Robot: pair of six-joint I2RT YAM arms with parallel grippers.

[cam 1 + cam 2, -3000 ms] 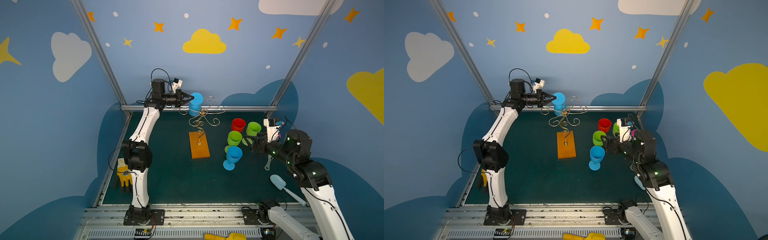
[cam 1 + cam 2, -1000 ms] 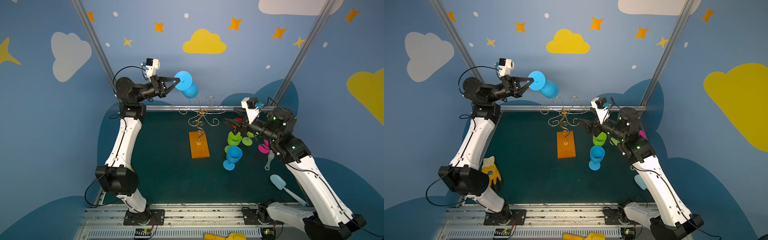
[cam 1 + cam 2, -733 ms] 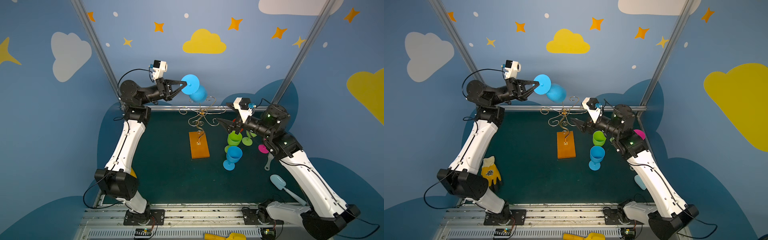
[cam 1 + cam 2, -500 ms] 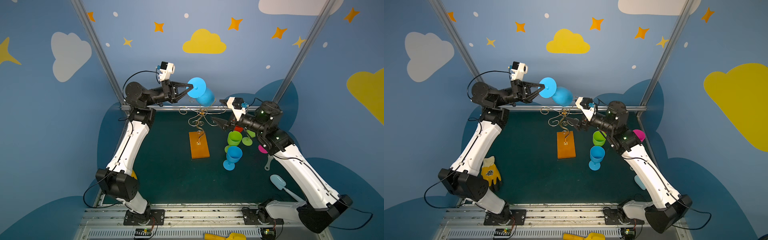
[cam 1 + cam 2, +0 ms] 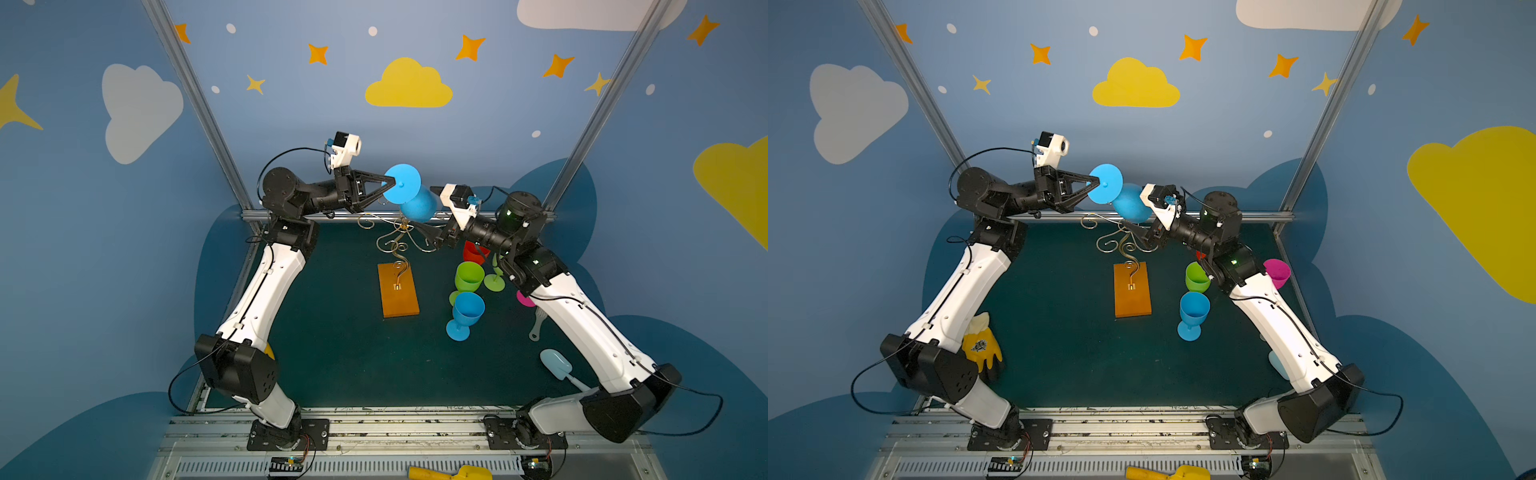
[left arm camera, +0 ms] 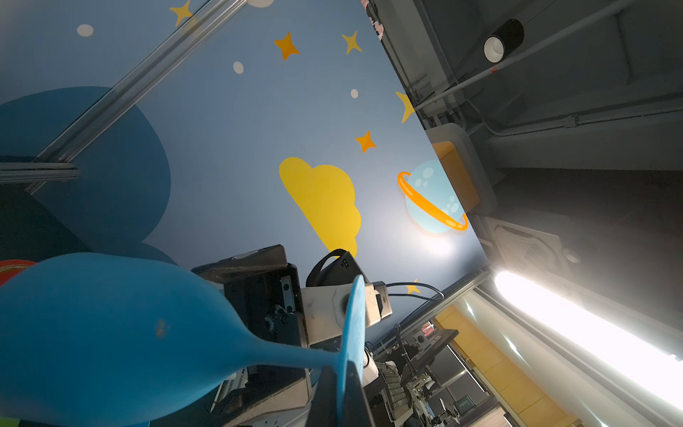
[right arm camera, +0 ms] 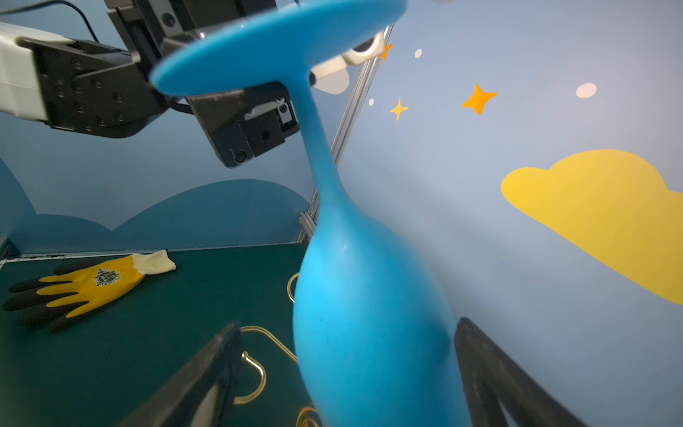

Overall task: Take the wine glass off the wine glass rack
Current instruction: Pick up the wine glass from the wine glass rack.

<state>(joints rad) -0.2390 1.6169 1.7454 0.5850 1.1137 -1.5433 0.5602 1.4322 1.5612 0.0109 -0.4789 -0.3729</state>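
Where we see the wine glass [image 5: 419, 204]: raised above the far end of the tabletop [image 5: 340, 345], over the top of the wine glass rack [image 5: 400, 297]. It is upside down and tilted, with its foot up and to the left and its bowl down and to the right.
Left gripper [image 5: 390, 183]: clamped tight on the edge of the glass's round foot. In the left wrist view we see the disc pinched between its black fingers.
Right gripper [image 7: 347, 324]: spread wide, with one finger on each side of the bowl in the right wrist view. One finger stands clearly apart from the bowl. The other is close to it, and we cannot tell whether it touches.
Rack: stands mid-tabletop on its orange-brown base, the long side running near to far. Its gold scroll arms spread just below the bowl. The foot is out of the arms, but we cannot tell whether the rim touches the wire.
Other glasses: right of the rack we see a green glass [image 5: 469, 275] and, nearer, a second blue glass [image 5: 468, 309], both upright. A red glass [image 5: 471, 252] sits farther back, partly hidden by the right arm, and a pink glass [image 5: 1277, 272] is at the right edge.
Glove [image 5: 982, 345]: yellow and black, lying near left beside the left arm.
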